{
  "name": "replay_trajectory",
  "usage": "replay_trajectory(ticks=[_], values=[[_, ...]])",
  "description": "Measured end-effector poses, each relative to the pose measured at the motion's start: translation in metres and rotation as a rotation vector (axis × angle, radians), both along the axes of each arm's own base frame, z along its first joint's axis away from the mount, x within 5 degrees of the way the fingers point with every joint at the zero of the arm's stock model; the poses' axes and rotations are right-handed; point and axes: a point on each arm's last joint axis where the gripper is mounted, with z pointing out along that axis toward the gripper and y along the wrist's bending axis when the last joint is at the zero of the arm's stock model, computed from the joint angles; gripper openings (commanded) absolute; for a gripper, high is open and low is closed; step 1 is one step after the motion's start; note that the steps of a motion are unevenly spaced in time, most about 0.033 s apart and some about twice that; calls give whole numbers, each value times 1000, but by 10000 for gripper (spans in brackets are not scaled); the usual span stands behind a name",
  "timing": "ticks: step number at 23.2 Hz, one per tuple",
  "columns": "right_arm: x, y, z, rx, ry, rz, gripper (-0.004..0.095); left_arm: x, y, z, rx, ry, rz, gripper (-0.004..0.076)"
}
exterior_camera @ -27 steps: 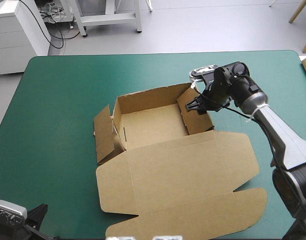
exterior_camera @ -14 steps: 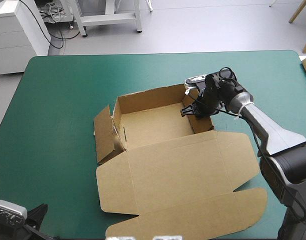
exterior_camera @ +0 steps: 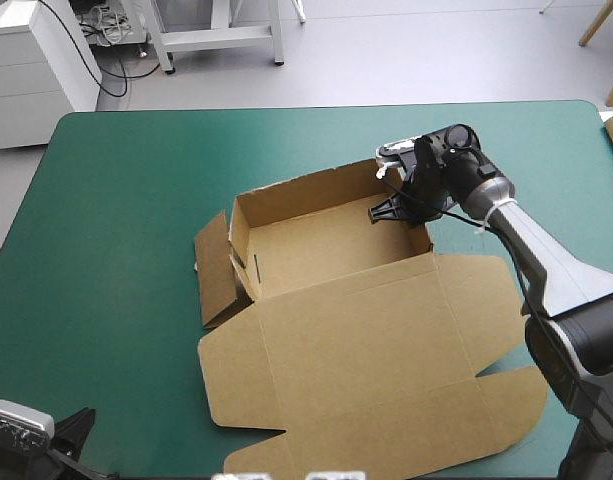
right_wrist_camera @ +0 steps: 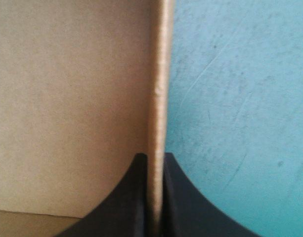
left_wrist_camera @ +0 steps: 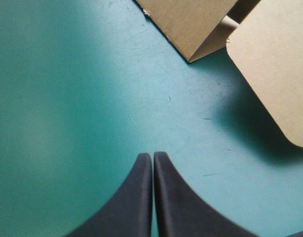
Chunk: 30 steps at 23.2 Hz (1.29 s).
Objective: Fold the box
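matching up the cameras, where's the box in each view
high: box mid-table, tray toward the far edge, lid flat toward the near edge.
left wrist: a flap and a rounded lid corner, ahead of the shut left claw.
right wrist: one wall, pinched edge-on in the right claw.
shared landmark: the teal-green cover.

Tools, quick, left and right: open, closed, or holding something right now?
Left tool: closed, empty, above the teal-green cover.
Right tool: closed on a raised wall of the box.
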Motion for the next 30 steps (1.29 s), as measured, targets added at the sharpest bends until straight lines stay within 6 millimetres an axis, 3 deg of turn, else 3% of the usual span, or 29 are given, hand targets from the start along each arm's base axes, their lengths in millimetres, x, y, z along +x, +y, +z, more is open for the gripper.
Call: replay_trajectory(ticks=[2,7,9,11,13,22,26,30], values=[[-5,-3,16,0,-37,0,-22,0,0,0,-4,1,3,-8],[-58,-25,101,52,-240,-4,-21,0,0,0,-12,3,8,29],[-76,-34,124,58,-307,-8,-21,0,0,0,-15,4,6,128],[-91,-40,139,65,-350,-12,-21,-1,-2,0,-29,9,-7,340],[-99,-43,146,70,-370,-12,-21,-1,-4,0,-39,11,-24,433],[-101,-44,148,71,-374,-11,-22,-3,-20,8,-228,-13,-134,421],[-102,-44,148,71,-375,-10,-22,7,-17,15,-215,-96,-73,421],[-103,-45,150,69,-381,-3,-22,26,-13,16,-165,-44,26,421]])
